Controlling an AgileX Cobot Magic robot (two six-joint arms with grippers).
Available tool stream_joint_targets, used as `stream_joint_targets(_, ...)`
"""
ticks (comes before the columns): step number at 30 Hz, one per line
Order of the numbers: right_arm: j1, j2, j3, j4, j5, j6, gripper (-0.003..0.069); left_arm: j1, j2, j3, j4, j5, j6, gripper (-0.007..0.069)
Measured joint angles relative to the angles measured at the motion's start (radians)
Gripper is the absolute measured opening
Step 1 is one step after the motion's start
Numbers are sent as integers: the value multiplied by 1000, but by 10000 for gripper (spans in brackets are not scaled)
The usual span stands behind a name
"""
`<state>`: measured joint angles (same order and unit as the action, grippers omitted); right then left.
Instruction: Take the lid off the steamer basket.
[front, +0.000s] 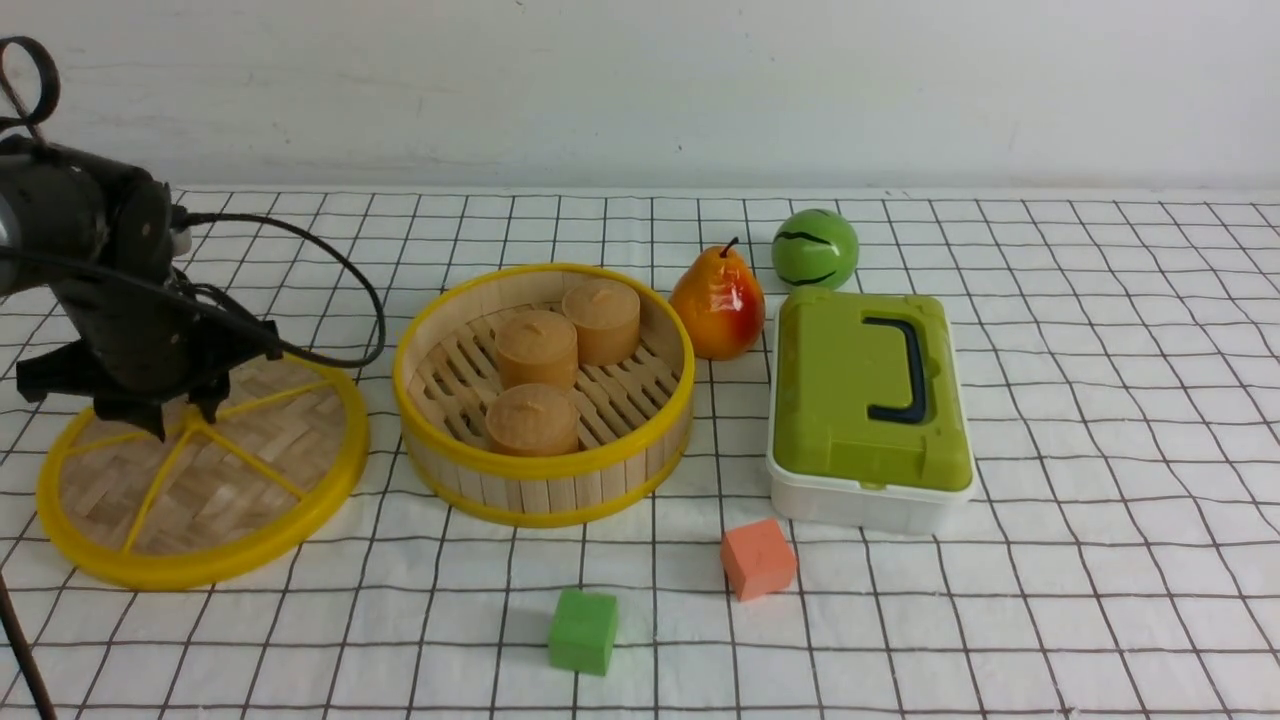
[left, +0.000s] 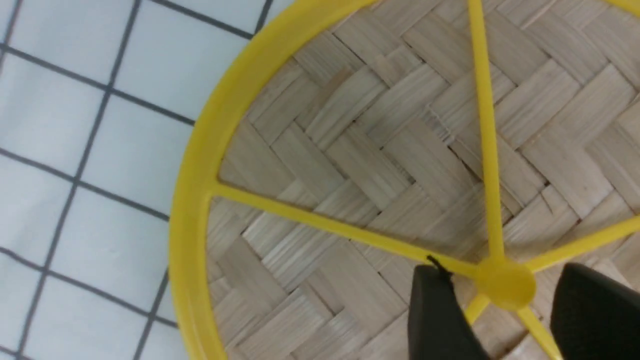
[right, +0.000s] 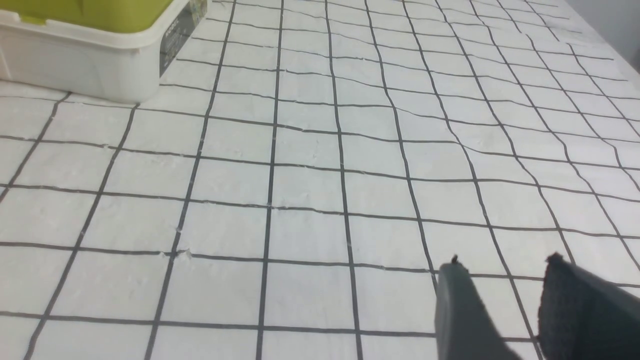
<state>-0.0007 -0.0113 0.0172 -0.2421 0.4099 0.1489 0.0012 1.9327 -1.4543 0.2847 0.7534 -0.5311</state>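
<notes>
Woven bamboo lid (front: 235, 485), yellow-rimmed, seemingly flat, beside slatted round steamer basket (front: 545, 490).

Count, front view: lid (front: 200, 480) ×1; steamer basket (front: 540, 490) ×1; brown cylinders ×3 (front: 536, 348) (front: 601, 320) (front: 532, 420). Fruit-like items ×2, being pear (front: 717, 303) ×1 and green striped ball (front: 815, 249) ×1; white box (front: 868, 400) with green top ×1. Small cubes ×2, being orange cube (front: 758, 558) ×1 and green cube (front: 583, 630) ×1; total of loose items tallied: ten.
</notes>
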Motion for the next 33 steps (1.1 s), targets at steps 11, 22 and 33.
stream_joint_targets(11, 0, 0, 0, 0, 0, 0, 240, 0, -507, -5, -201, 47, 239, 337)
stream_joint_targets(22, 0, 0, 0, 0, 0, 0, 240, 0, -987, 226, -651, 3, 608, 74)
stream_joint_targets(33, 0, 0, 0, 0, 0, 0, 240, 0, -1244, 642, -741, 24, 676, -13)
